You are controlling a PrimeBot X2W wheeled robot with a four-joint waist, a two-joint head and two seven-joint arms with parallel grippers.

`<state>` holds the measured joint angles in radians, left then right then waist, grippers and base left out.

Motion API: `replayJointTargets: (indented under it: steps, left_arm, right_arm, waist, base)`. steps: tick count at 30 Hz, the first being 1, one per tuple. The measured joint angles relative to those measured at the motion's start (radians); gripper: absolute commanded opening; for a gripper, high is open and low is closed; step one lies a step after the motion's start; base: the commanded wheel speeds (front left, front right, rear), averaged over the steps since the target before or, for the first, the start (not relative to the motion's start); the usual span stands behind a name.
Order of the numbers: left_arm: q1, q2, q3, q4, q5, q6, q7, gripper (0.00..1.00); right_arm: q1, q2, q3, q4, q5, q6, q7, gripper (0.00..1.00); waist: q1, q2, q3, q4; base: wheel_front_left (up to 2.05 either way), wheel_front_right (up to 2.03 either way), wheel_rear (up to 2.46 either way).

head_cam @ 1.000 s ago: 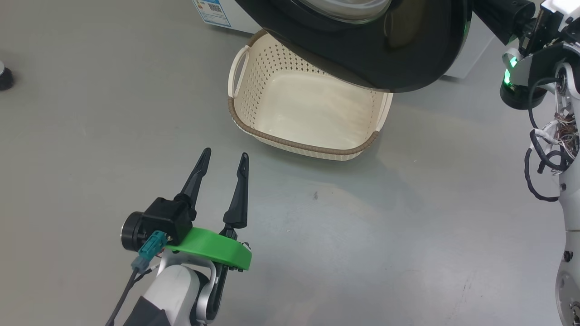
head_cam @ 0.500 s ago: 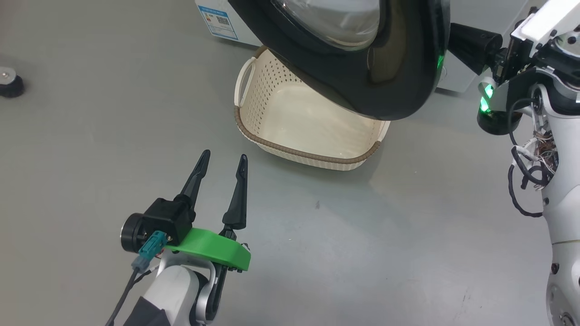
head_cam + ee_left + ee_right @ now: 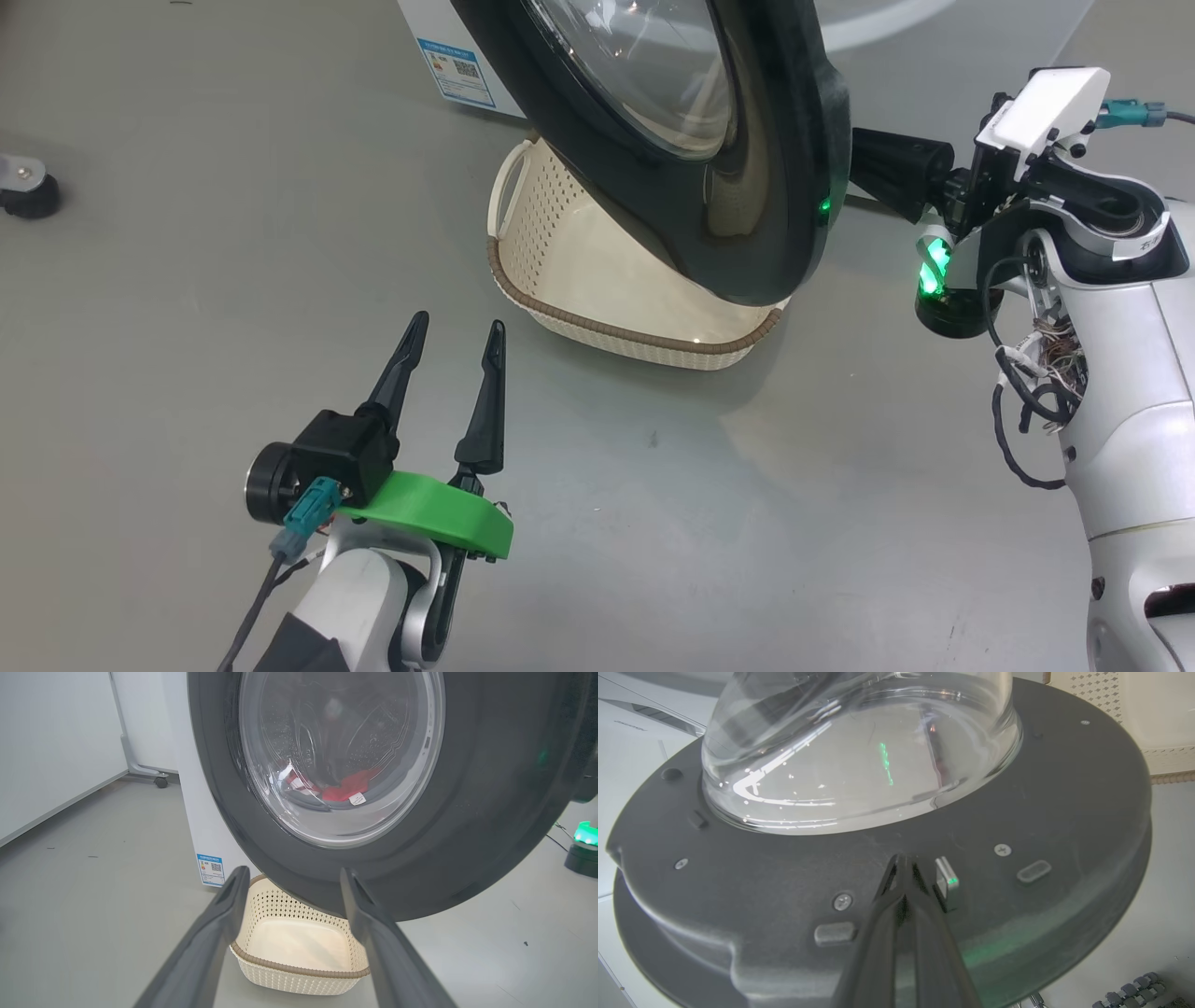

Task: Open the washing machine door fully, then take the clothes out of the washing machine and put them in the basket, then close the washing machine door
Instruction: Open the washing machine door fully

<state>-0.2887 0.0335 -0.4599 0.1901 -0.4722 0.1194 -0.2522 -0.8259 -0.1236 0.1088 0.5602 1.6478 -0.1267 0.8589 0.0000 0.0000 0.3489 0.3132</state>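
The washing machine door, black-rimmed with a bulging glass bowl, stands swung out over the cream basket. My right gripper is shut, its tips pressed on the door's inner face beside the metal latch. In the head view its fingers are hidden behind the door's edge. My left gripper hangs open over bare floor in front of the basket, holding nothing. Red clothes with a white tag show through the glass in the left wrist view. The washing machine is white with a blue sticker.
A black caster stands on the grey floor at far left. Another caster sits under a white frame by the wall. My right arm, with loose cables and a green light, is right of the door.
The head camera has shifted. The door has swung further round and now shows more edge-on, with my right arm following it leftwards. My left gripper has stayed put and open.
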Motion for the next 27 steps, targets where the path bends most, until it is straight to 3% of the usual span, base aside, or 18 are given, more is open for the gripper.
replayJointTargets:
  steps: [27]
  left_arm:
    - [0.023,0.0,-0.016,-0.002,0.007,0.0,0.0,1.0]
  right_arm:
    - [0.085,0.05,0.123,-0.011,0.137,-0.001,0.077,0.0]
  waist:
    - [0.0,0.0,-0.037,0.028]
  base:
    - [0.0,0.0,0.0]
